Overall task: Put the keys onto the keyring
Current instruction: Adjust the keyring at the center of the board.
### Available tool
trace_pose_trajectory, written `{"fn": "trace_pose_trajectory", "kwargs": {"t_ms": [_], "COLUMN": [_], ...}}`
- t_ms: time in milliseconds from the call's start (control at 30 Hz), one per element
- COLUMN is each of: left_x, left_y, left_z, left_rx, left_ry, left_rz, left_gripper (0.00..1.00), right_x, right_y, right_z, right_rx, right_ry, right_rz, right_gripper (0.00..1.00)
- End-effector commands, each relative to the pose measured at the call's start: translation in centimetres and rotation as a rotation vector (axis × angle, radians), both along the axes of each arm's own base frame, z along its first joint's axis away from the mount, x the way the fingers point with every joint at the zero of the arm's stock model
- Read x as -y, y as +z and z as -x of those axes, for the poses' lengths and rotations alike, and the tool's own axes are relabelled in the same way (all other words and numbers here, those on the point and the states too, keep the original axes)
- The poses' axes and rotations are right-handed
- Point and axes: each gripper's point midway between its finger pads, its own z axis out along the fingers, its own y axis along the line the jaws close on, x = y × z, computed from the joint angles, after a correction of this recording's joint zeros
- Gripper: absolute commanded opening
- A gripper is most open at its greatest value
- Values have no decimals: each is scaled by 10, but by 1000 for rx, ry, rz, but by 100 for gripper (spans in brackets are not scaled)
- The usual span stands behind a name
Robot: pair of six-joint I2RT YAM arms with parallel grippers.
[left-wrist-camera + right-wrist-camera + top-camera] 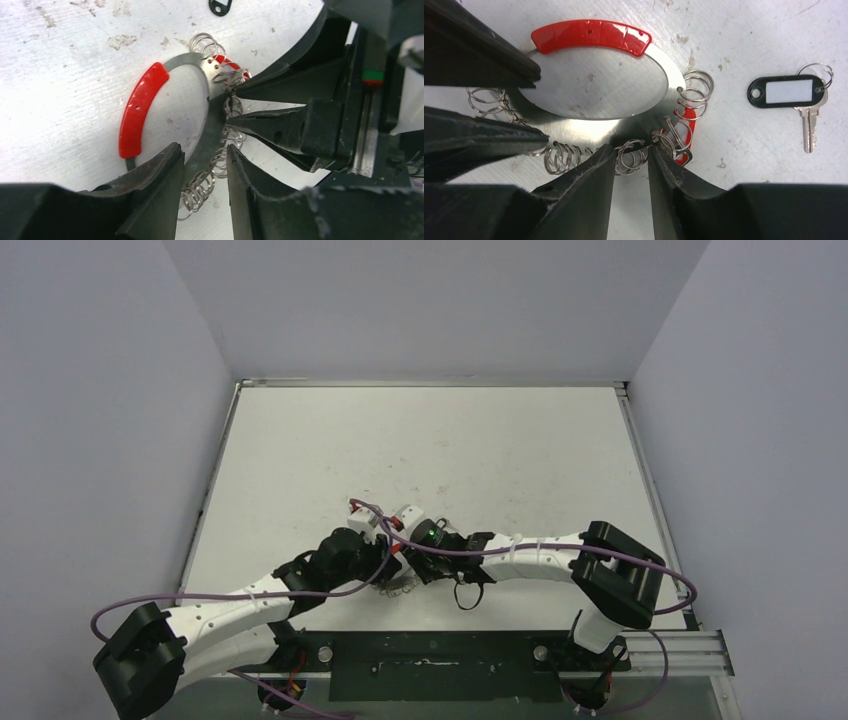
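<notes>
Keyring [140, 105] sits between part-open fingers of our left gripper [204, 172]; right gripper [632, 152] narrowly parted, grip we cannot tell.

I count one keyring [584, 131] — one red sleeve [589, 35], one smaller red piece [690, 131] — and one loose key [808, 117], black-tagged.

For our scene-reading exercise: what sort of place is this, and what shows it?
Probably a robotics lab test cell: two arms bolted at the edge of a white table, plain walls on three sides, and a keyring and tagged key set out.
</notes>
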Motion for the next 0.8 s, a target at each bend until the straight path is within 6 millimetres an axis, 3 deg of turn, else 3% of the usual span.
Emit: {"fn": "trace_pose_trajectory", "kwargs": {"t_ms": [0,233,500,767], "left_x": [-2,-9,-11,-10], "left_y": [14,17,15,10], "left_z": [-8,-10,-11,-9], "left_rx": [64,83,79,66], "left_ry": [20,53,61,51], "left_rz": [21,27,24,18], "left_gripper": [36,44,44,44], "right_x": [-2,-3,1,2], "right_y": [4,0,2,18], "right_z": [1,6,1,-11], "right_rx": [26,35,54,84], "right_ry": [-1,13,0,-39], "right_rz": [43,81,115,79], "right_gripper": [31,32,7,0]}}
